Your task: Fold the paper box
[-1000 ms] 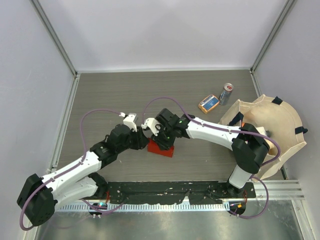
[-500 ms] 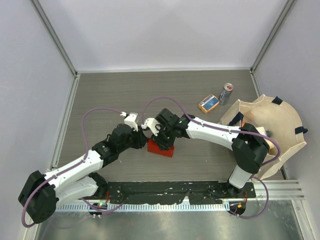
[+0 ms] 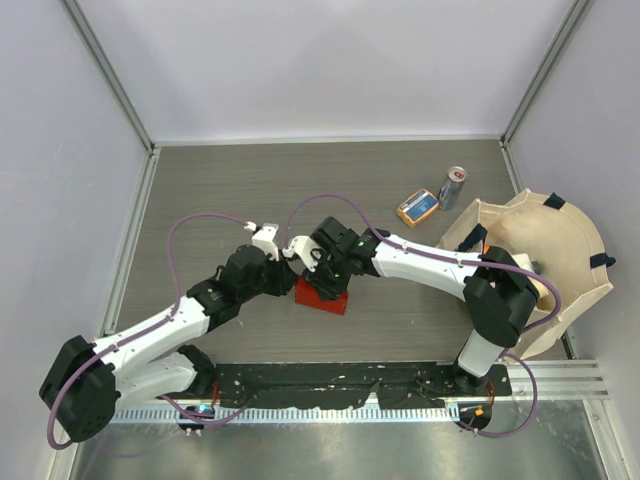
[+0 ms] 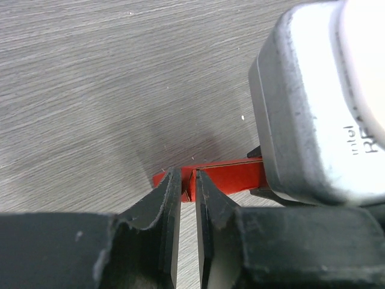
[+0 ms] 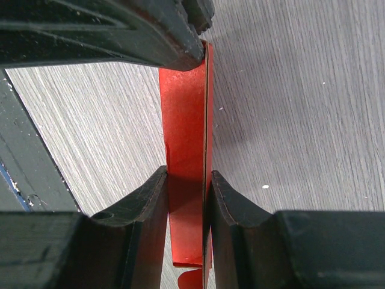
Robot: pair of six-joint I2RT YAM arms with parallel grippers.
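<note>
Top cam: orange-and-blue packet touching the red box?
No, the orange-and-blue packet lies at the back right next to the can, well apart from the paper box at mid-table.

My table point(image 3: 250, 190) is grey-brown wood grain, shut in by pale walls point(image 3: 320, 60) with aluminium rails point(image 3: 110, 80) running up the corners. Toward two o'clock from its middle lies a small orange-and-blue packet point(image 3: 417, 207), flat and set at an angle. At the packet's one o'clock, close by but apart from it, is a slim can point(image 3: 453, 187) with a silver top. At three o'clock a beige cloth bag point(image 3: 575, 235) with dark tabs on its rim sags open over the table's edge, its mouth near the can. Along six o'clock runs a brushed metal sheet point(image 3: 330, 450). Up close I see tiny white specks point(image 5: 264, 187) on the grain.
</note>
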